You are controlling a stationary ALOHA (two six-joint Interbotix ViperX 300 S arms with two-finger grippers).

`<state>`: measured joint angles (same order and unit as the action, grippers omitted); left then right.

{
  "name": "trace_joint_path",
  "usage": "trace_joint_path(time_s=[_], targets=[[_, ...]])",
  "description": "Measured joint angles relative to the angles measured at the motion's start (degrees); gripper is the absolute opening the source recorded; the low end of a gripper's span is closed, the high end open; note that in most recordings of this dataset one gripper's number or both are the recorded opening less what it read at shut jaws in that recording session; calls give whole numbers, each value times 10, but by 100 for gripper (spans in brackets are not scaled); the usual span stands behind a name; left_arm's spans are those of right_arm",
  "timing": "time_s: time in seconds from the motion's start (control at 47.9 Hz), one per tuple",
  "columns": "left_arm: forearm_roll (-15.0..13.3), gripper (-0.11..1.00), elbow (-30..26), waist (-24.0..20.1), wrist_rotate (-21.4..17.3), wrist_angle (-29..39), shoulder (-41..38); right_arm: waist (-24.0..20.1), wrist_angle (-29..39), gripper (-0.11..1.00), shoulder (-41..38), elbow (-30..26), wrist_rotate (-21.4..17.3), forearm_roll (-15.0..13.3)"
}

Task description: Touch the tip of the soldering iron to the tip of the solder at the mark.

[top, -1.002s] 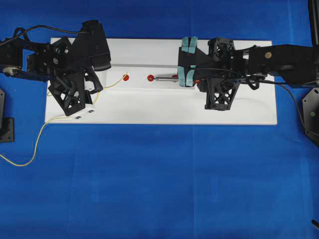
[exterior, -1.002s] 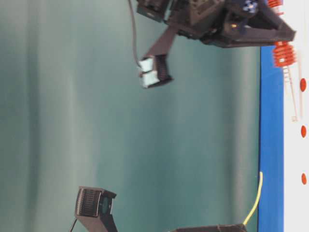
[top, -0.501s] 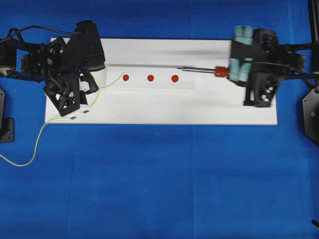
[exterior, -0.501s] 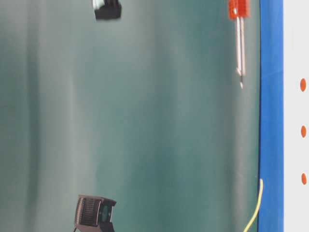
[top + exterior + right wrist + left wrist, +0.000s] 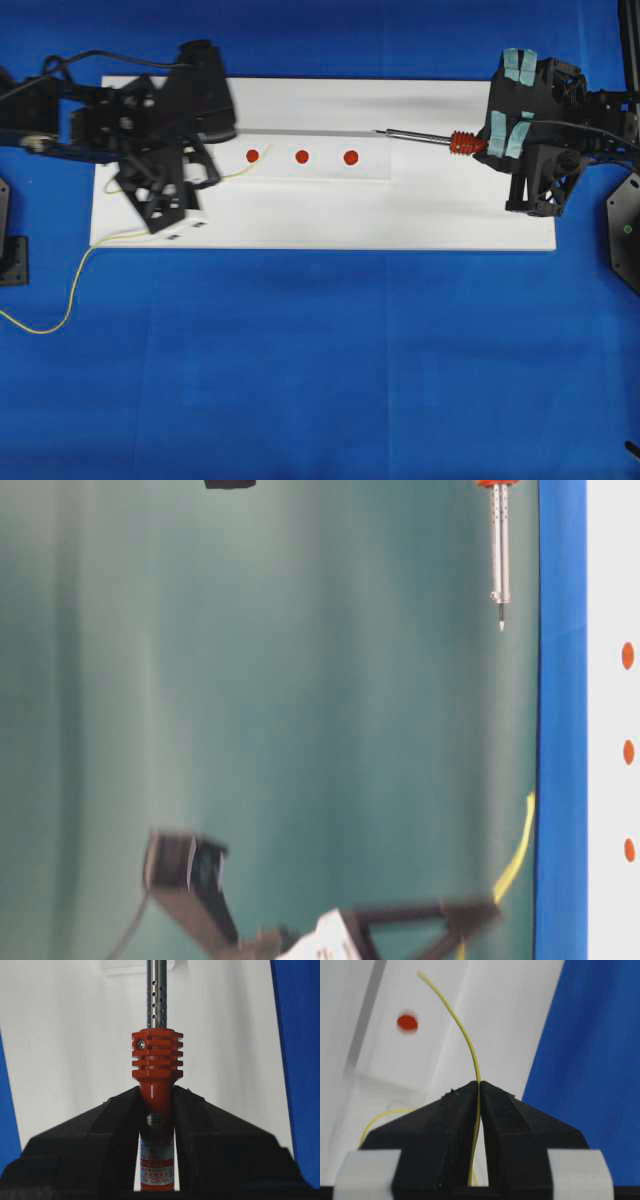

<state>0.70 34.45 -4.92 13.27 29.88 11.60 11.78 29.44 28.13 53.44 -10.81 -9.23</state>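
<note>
A white board point(image 5: 320, 215) lay on blue cloth point(image 5: 320, 370); the right gripper point(image 5: 156, 1110) clenched the soldering iron point(image 5: 425, 138) above the board's right side, the left gripper point(image 5: 479, 1091) pinched the solder point(image 5: 457, 1025), its tip near a red mark point(image 5: 253, 155)

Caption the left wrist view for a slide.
Left gripper shut on the solder, its free end rising near a red mark.

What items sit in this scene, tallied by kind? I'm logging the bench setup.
Red marks: 3
Soldering iron: 1
Solder wire: 1
White board: 1
Pincers, left and right: 2
Total: 8
</note>
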Motion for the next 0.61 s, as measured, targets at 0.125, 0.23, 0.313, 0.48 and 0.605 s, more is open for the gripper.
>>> trace_joint_path(time_s=[0.125,0.23,0.313,0.48,0.605], targets=[[0,2,-51,4,-4,2,-54,0,0,6,-3,-1,0,0],[0,2,-91,4,-7,2,-102,0,0,6,-5,-1,0,-1],[0,2,-119,3,-9,2,-139,0,-1,6,-10,0,0,0],[0,2,-158,4,-9,3,-200,-1,-2,6,-16,0,0,-1],[0,2,-170,4,-7,3,-221,0,-5,6,-19,3,0,0]])
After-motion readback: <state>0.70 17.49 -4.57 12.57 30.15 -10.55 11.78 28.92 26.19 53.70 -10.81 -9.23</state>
